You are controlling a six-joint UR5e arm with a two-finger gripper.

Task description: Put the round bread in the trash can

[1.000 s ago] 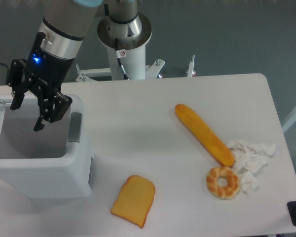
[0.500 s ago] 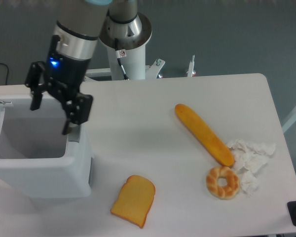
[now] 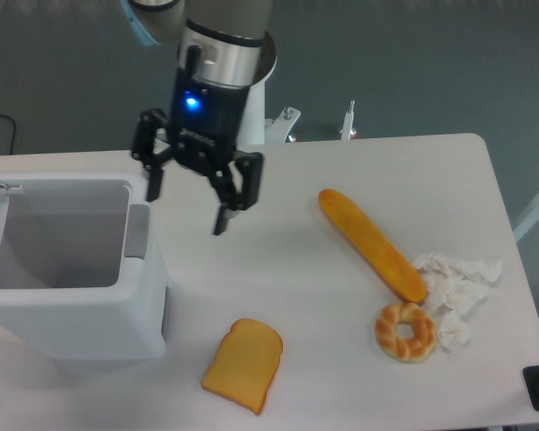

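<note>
The round bread is in view at the lower right, beside the crumpled white paper. The trash can is a white boxy bin at the left of the table, its lid swung open and its grey inside in view with nothing visible in it. My gripper hangs above the table just right of the bin's right wall. It is open, with nothing between its black fingers.
A long golden loaf lies diagonally at the right. Below it sit a twisted bread ring and crumpled white paper. An orange toast slice lies near the front edge. The robot's base stands at the back.
The gripper has swung right, from over the trash can's opening to above the table beside the bin. It stayed open and empty throughout.
</note>
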